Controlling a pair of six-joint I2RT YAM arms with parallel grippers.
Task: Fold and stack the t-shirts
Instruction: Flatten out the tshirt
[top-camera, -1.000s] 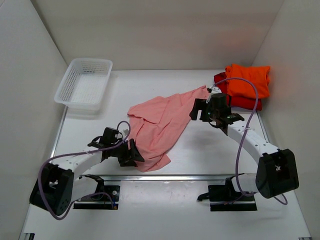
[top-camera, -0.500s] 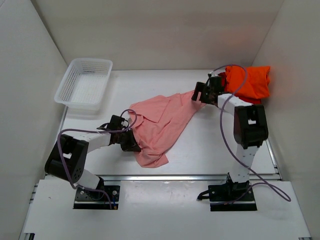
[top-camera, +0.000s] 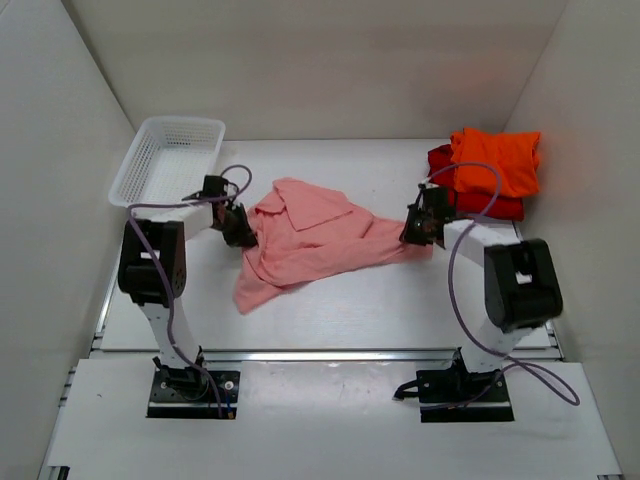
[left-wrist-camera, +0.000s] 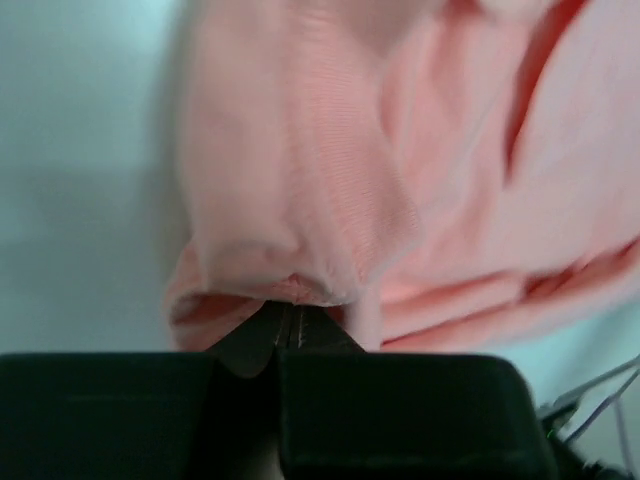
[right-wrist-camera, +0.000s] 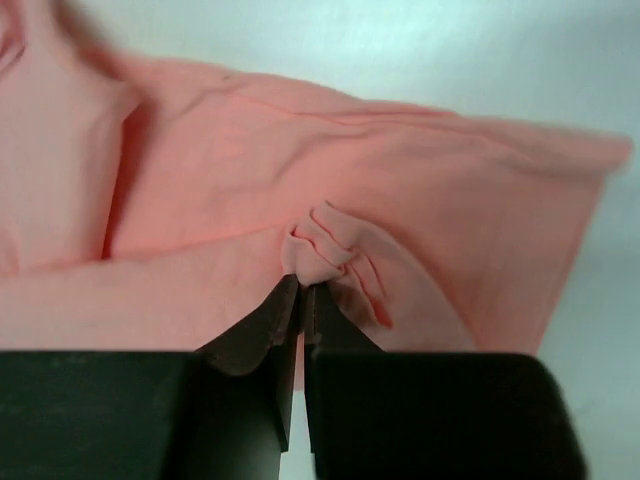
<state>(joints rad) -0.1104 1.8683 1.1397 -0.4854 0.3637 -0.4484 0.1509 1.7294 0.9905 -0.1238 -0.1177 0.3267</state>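
Note:
A salmon-pink t-shirt (top-camera: 305, 232) lies crumpled across the middle of the table. My left gripper (top-camera: 238, 229) is at its left edge, shut on a bunched hem of the pink t-shirt (left-wrist-camera: 300, 200). On the shirt's right end, my right gripper (top-camera: 416, 228) is shut on a small pinch of the same fabric (right-wrist-camera: 320, 255). A bright orange t-shirt (top-camera: 497, 160) lies folded on top of a red t-shirt (top-camera: 470, 200) at the back right.
A white mesh basket (top-camera: 170, 165) stands at the back left, just behind the left arm. White walls close in the table on three sides. A metal rail (top-camera: 330, 352) runs along the near edge.
Both grippers have closed on the pink t-shirt. The left arm swung toward the back left, dragging the shirt's left edge with it; the right gripper moved down onto the right end.

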